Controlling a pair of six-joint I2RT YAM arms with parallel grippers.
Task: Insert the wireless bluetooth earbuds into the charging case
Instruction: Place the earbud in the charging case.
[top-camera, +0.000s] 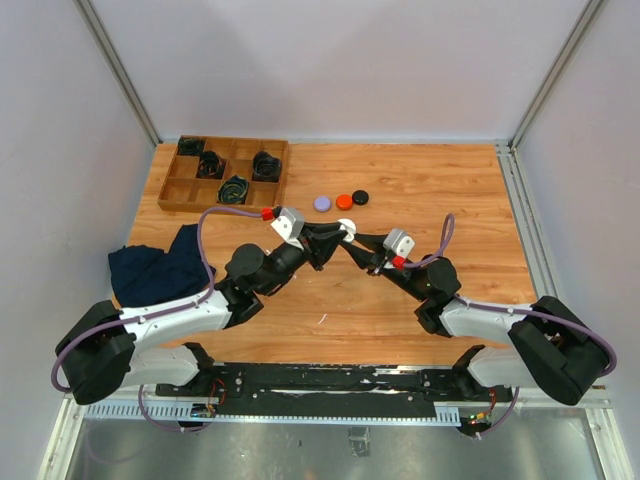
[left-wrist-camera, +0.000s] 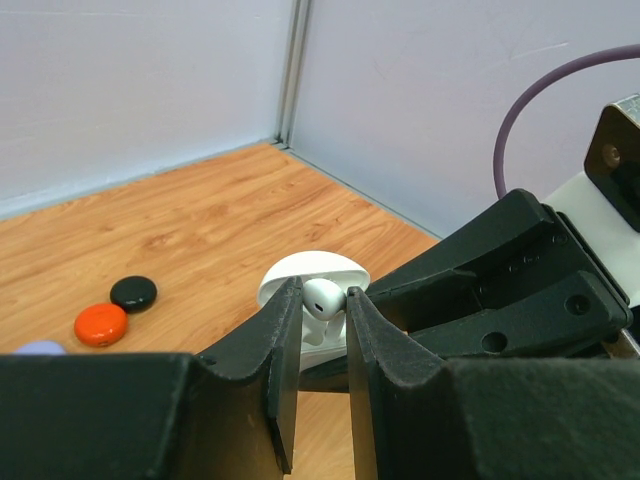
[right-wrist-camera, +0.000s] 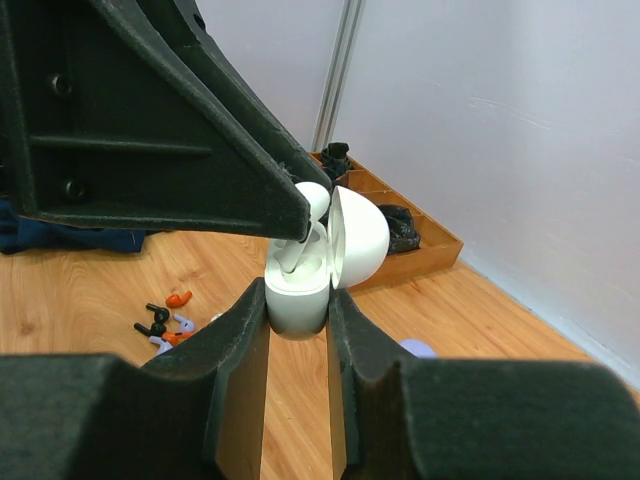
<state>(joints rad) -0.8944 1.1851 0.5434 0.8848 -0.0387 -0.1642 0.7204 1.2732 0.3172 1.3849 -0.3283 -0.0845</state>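
Above the middle of the table (top-camera: 430, 200), a white earbud (right-wrist-camera: 303, 243) is pinched in the left gripper (left-wrist-camera: 324, 300), partly inside the open charging case (left-wrist-camera: 315, 268), which is clamped by the right gripper (right-wrist-camera: 297, 305). Seating seems in hand; next, release is called for.

From above you get only a white sliver of the charging case (top-camera: 347, 228), the rest buried where the left gripper (top-camera: 333, 240) and right gripper (top-camera: 360, 243) meet. In your left wrist view the fingers (left-wrist-camera: 275, 360) hide the stem of the white earbud (left-wrist-camera: 322, 298) and the case's body, and the purple round case (left-wrist-camera: 40, 348) is cut off behind the gripper housing. In your right wrist view the loose buds (right-wrist-camera: 165, 322) on the table (right-wrist-camera: 80, 300) are too small to count.
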